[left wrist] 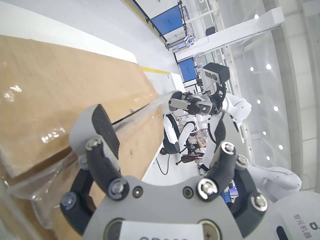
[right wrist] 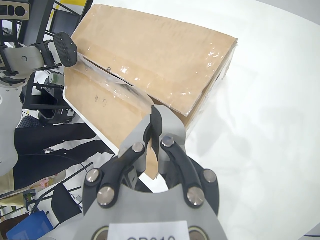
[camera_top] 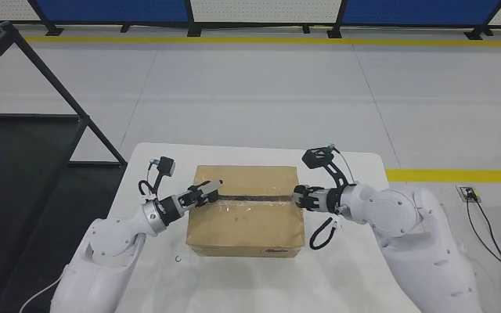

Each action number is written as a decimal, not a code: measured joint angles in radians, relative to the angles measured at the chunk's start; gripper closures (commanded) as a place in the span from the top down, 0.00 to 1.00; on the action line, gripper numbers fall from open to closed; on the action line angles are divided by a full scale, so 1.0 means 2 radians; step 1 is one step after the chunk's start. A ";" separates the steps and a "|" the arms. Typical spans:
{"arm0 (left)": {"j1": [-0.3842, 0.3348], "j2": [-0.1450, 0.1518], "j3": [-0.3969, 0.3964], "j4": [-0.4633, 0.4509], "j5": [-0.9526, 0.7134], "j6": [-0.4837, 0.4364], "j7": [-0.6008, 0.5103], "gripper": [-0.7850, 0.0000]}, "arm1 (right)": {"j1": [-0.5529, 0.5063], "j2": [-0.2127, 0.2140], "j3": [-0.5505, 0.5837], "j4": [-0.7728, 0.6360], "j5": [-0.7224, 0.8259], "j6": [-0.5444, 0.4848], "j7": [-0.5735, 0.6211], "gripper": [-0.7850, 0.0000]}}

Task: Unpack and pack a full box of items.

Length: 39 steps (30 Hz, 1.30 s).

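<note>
I see left gripper (camera_top: 205, 192) at left end of top seam of box (camera_top: 246, 223), jaws apart, one pad against seam end. Box sits mid-table (camera_top: 344, 266), glossy clear tape (camera_top: 252, 201) along seam. Right gripper (right wrist: 153, 123) at seam's right end, jaws pinched on box flap edge.

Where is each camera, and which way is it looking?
Top view: above the arms, looking down at table, box, left gripper and right gripper.
Left wrist view: on the left wrist, looking along the box past its own fingers to the right gripper.
Right wrist view: on the right wrist, past its own gripper toward the left gripper.
Shared: the box.
</note>
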 measured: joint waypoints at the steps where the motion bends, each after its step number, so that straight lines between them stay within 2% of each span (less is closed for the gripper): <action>1: -0.001 0.000 0.001 0.001 0.000 0.000 0.001 1.00 | 0.001 0.000 0.000 0.002 0.001 0.001 0.002 0.00; 28: -0.008 -0.001 0.018 0.019 0.008 -0.003 0.011 1.00 | 0.061 0.002 -0.030 0.070 0.029 0.016 0.026 0.00; 30: -0.008 -0.001 0.019 0.019 0.007 -0.003 0.012 1.00 | 0.062 0.003 -0.031 0.070 0.030 0.016 0.026 0.04; 31: -0.008 -0.001 0.020 0.019 0.007 -0.003 0.012 1.00 | 0.062 0.003 -0.031 0.071 0.029 0.016 0.027 0.11; 32: -0.008 -0.001 0.021 0.019 0.007 -0.002 0.013 1.00 | 0.063 0.003 -0.032 0.071 0.029 0.017 0.028 0.14; 34: -0.008 -0.001 0.021 0.019 0.008 -0.002 0.012 1.00 | 0.063 0.004 -0.031 0.072 0.029 0.018 0.030 0.11; 39: -0.009 -0.001 0.023 0.018 0.008 -0.003 0.013 1.00 | 0.062 0.007 -0.028 0.069 0.030 0.020 0.031 0.14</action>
